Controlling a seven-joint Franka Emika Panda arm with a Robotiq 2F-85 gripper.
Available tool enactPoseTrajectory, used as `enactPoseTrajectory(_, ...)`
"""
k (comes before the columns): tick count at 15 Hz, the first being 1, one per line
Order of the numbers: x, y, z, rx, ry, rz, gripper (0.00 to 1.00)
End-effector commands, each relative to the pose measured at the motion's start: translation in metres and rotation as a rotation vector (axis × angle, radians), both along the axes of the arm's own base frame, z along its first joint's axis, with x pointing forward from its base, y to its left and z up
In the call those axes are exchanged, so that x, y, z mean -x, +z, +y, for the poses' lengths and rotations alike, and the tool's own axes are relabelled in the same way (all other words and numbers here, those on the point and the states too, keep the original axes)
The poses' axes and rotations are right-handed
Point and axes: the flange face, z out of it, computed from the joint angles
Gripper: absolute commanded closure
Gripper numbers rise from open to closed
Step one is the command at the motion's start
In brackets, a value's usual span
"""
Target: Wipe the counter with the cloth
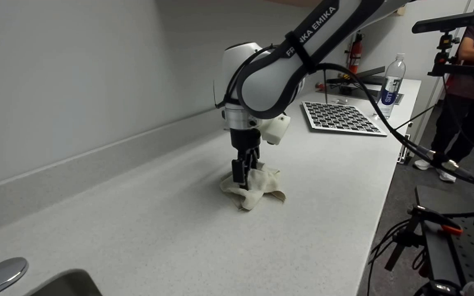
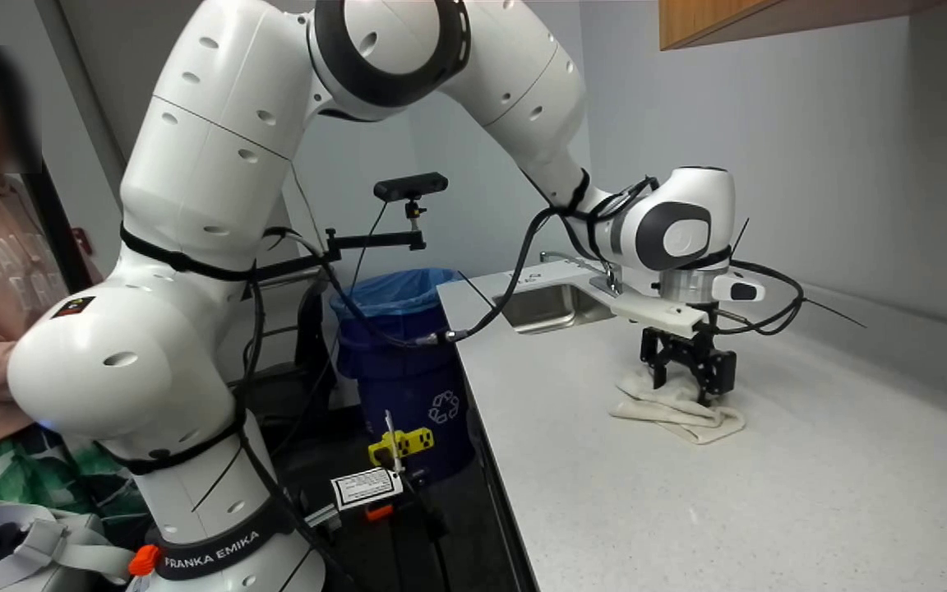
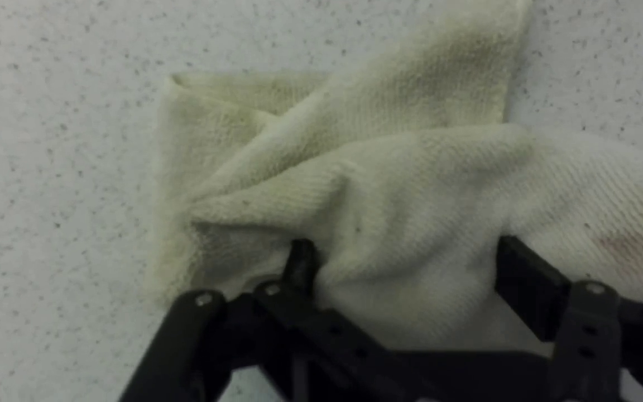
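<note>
as your gripper point(image 3: 405, 244) points down, its fingers point(image 3: 531, 287) stand wide apart | your cloth point(image 3: 416, 184) lies rumpled on the counter point(image 1: 171, 242), beneath and between those fingers | the sink point(image 2: 554, 309) sits well apart

Cloth point(image 1: 261, 183), board point(image 1: 342, 118), bottle point(image 1: 391, 88) on counter point(image 1: 323, 222)

We see a crumpled cream cloth point(image 3: 422, 201), reddish in one spot, lying on a speckled counter point(image 1: 303, 242).

Cloth point(image 1: 260, 186) on counter point(image 1: 303, 230), beneath gripper point(image 2: 681, 392)
</note>
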Motion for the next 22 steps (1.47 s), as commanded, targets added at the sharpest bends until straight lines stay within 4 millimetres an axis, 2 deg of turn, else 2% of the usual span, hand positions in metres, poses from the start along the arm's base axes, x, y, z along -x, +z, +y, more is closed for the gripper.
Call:
enactPoseTrajectory(1,-0.006,-0.004,-0.005,-0.014,-0.027,0.0,0.5)
enactPoseTrajectory(6,-0.002,-0.003,-0.024,-0.01,-0.065,-0.009,0.88)
enactPoseTrajectory(8,0.001,-0.004,-0.038,-0.01,-0.094,-0.009,0.99)
enactPoseTrajectory(11,0.008,-0.002,-0.062,-0.028,-0.161,-0.016,0.97)
enactPoseTrajectory(15,0.03,0.003,-0.107,-0.027,-0.272,-0.052,0.96)
enactPoseTrajectory(19,0.068,0.008,-0.161,-0.015,-0.407,-0.105,0.96)
enactPoseTrajectory(22,0.093,0.011,-0.192,-0.015,-0.494,-0.139,0.96)
